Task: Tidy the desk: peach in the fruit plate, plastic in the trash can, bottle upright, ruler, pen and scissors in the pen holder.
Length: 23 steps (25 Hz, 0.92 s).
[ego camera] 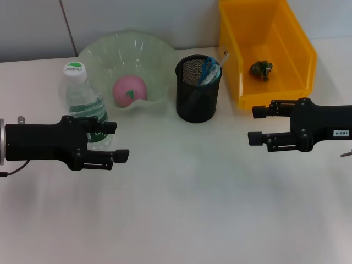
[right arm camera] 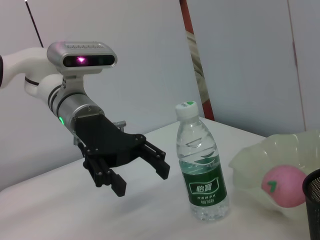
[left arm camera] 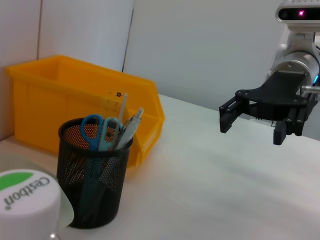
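White tabletop (ego camera: 187, 209) fills the head view, and the task's things sit in a row along its upper half. At upper left a clear plastic water bottle with a green label and white cap (ego camera: 85, 107) stands upright, its cap showing large in the lower left corner of the left wrist view. Just right of it, a translucent pale green fruit plate with a wavy rim (ego camera: 151, 60) holds a pink peach with a small green mark (ego camera: 130, 91). At upper centre stands a black wire-mesh pen holder (ego camera: 197, 96), with blue-handled scissors (ego camera: 209, 67), a clear ruler (left arm camera: 122, 107) and a pen (left arm camera: 134, 121) upright inside it. At upper right a yellow plastic bin serving as the trash can (ego camera: 300, 52) contains a small crumpled dark green piece of plastic (ego camera: 261, 69) on its floor. The black left gripper (ego camera: 113, 142) sits at centre left of the head view, just in front of the bottle and overlapping its lower part there; in the right wrist view its fingers are spread wide beside the bottle and hold nothing. The black right gripper (ego camera: 257, 125) sits at centre right, in front of the bin, its jaws also well apart and empty, pointing toward the middle of the table.
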Available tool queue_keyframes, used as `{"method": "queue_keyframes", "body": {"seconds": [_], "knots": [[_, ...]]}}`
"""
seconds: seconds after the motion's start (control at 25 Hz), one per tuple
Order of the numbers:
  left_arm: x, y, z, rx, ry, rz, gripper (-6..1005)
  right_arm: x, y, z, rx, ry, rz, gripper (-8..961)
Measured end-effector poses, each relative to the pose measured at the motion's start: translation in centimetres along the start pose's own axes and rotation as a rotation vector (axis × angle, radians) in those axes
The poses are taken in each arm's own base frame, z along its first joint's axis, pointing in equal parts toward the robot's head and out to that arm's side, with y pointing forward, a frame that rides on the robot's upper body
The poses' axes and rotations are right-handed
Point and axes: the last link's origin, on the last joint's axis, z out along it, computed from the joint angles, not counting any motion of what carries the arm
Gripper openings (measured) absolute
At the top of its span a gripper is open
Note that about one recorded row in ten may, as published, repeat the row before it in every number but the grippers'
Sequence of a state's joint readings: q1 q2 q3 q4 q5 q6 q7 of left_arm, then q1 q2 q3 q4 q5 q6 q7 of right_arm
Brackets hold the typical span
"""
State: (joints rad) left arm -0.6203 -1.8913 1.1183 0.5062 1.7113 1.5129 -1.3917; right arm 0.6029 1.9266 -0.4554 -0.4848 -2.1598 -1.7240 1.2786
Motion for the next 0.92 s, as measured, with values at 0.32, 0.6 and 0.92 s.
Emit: {"method": "queue_keyframes", "body": {"seconds": [0.32,0.6,0.92], "knots": [[-0.16,-0.03,-0.05,0.006,-0.003,-0.003,818,-0.02,-0.02,-0.02,0.001,0.001,0.000,768],[-0.24,-0.01,-0.09,0.007,-0.003,-0.008,818,0.02,0.00,-0.03,0.000,0.002,0.003,768],[-0.28,-0.02,-0.13,0.007,-0.005,-0.007,818,0.03,0.00,-0.03,0.001,0.002,0.005,768]]}}
